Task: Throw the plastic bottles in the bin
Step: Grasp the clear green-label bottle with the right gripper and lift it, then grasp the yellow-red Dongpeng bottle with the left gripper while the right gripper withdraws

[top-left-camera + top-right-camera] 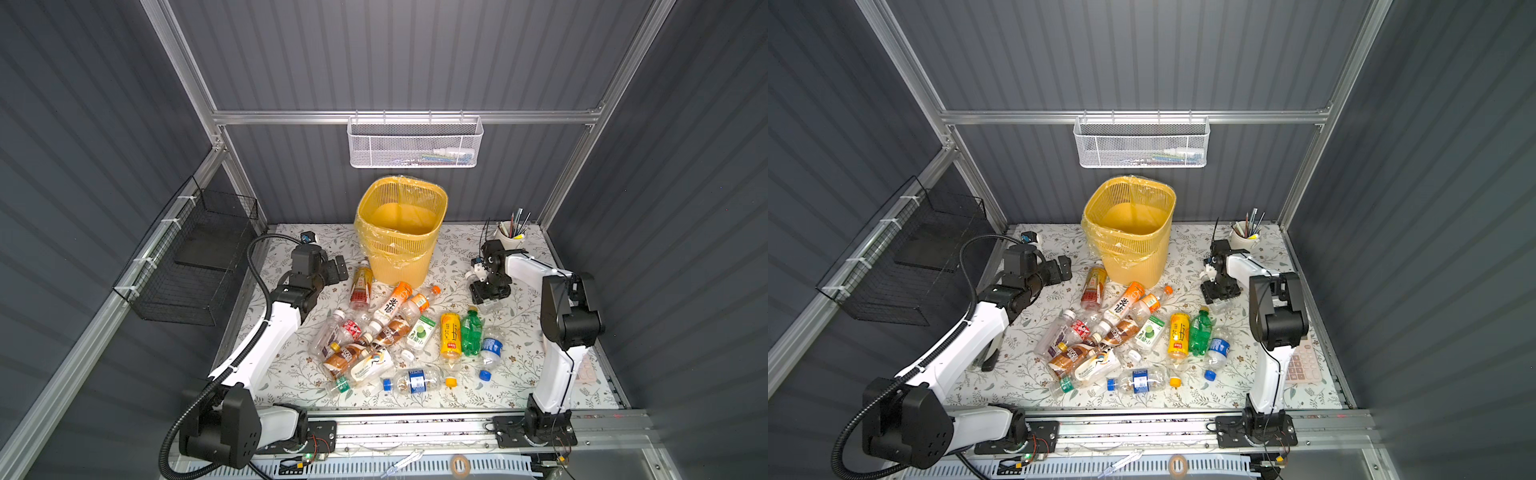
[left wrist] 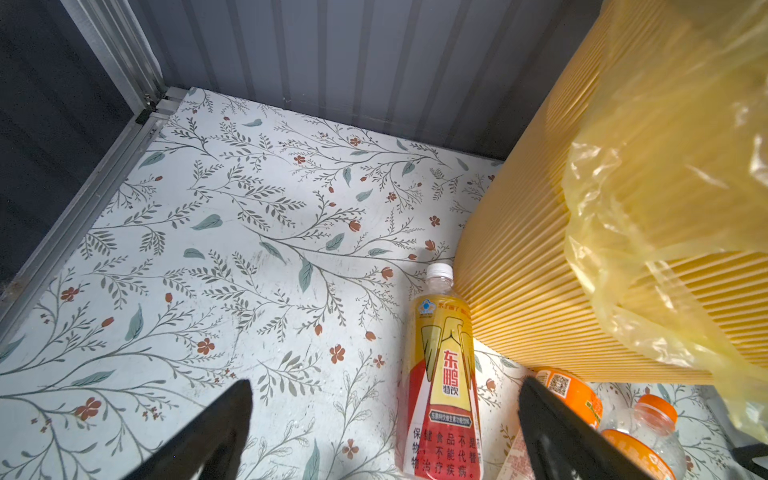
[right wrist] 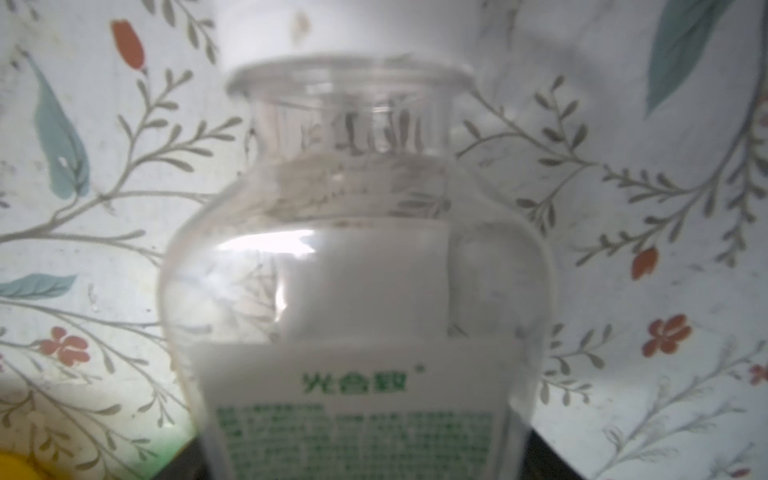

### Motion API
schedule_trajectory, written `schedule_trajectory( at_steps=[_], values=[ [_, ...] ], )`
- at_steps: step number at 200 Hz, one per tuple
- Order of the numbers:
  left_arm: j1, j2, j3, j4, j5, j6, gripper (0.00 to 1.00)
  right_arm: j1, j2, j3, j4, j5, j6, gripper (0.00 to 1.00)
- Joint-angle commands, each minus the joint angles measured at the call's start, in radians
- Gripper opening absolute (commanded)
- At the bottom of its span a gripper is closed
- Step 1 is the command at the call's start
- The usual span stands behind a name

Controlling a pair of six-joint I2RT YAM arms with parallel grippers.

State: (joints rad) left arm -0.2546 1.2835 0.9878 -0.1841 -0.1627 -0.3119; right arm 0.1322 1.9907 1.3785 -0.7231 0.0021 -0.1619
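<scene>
Grey ribbed walls and an aluminium frame close in a counter [image 1: 291,374] papered with a leaf-and-flower print; a white mesh basket [image 1: 415,145] hangs on the back rail, a black wire basket [image 1: 187,266] hangs on the left wall, and a white cup of pens [image 1: 511,239] stands in the far right corner. The bin [image 1: 399,257], yellow and lattice-sided with a yellow bag liner folded over its rim, stands upright at the back middle of the counter; in both top views no bottle shows inside it. The plastic bottles [image 1: 386,332] lie on their sides in a loose heap in front of the bin, some crossing one another; a yellow bottle [image 1: 451,336] and a green bottle [image 1: 471,332] lie side by side at the right of the heap. A red-and-yellow bottle [image 1: 360,286] lies just beside the bin's foot, its white cap toward the back wall. The left gripper [image 1: 337,270] hangs low near that bottle with its jaws spread wide and nothing between them; the left wrist view shows the bottle [image 2: 444,374] lying in front of the spread fingers [image 2: 216,428]. The right gripper [image 1: 490,300] points down at the right of the heap over a clear bottle with a white, green-printed label [image 3: 357,291]; its jaws stand on either side of the bottle, close against it; whether they press on it I cannot tell.
</scene>
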Motion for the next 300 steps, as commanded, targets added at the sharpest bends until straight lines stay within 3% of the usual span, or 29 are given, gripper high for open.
schedule_trajectory(
  at_steps=[1, 56, 101, 128, 159, 196, 214, 228, 239, 243, 258, 300],
  values=[
    [-0.002, 0.002, 0.012, -0.014, 0.008, -0.006, 1.0, -0.003, -0.036, 0.022, -0.013, -0.01, 0.008, 0.63],
    [-0.002, 0.01, -0.004, -0.013, -0.011, -0.003, 1.0, -0.015, -0.31, -0.048, 0.134, -0.025, 0.067, 0.58],
    [-0.002, 0.032, -0.03, -0.021, -0.046, 0.022, 1.0, -0.041, -0.698, -0.213, 0.519, -0.137, 0.166, 0.6],
    [-0.002, 0.054, -0.031, -0.032, -0.028, 0.035, 1.0, -0.048, -0.795, -0.193, 0.656, -0.208, 0.278, 0.6],
    [-0.002, 0.084, -0.029, -0.03, 0.037, 0.032, 1.0, -0.001, -0.719, -0.049, 0.745, -0.414, 0.421, 0.61],
    [-0.003, 0.114, -0.025, -0.025, 0.074, 0.02, 1.0, 0.174, -0.474, 0.226, 0.634, -0.444, 0.37, 0.63],
    [-0.005, 0.133, -0.02, -0.027, 0.08, 0.014, 1.0, 0.232, -0.282, 0.444, 0.453, -0.465, 0.311, 0.66],
    [-0.005, 0.15, -0.006, -0.042, 0.077, 0.011, 1.0, 0.255, -0.149, 0.657, 0.257, -0.417, 0.259, 0.74],
    [-0.005, 0.153, 0.002, -0.051, 0.071, 0.01, 1.0, 0.254, -0.096, 0.751, 0.185, -0.365, 0.254, 0.95],
    [-0.007, 0.151, 0.002, -0.051, 0.069, 0.01, 1.0, 0.254, -0.09, 0.763, 0.179, -0.352, 0.253, 0.99],
    [-0.016, 0.142, 0.001, -0.045, 0.05, 0.013, 1.0, 0.253, -0.126, 0.726, 0.225, -0.274, 0.249, 0.99],
    [-0.113, 0.159, 0.038, -0.089, -0.057, 0.077, 1.0, 0.234, -0.326, 0.468, 0.393, -0.168, 0.25, 0.99]
  ],
)
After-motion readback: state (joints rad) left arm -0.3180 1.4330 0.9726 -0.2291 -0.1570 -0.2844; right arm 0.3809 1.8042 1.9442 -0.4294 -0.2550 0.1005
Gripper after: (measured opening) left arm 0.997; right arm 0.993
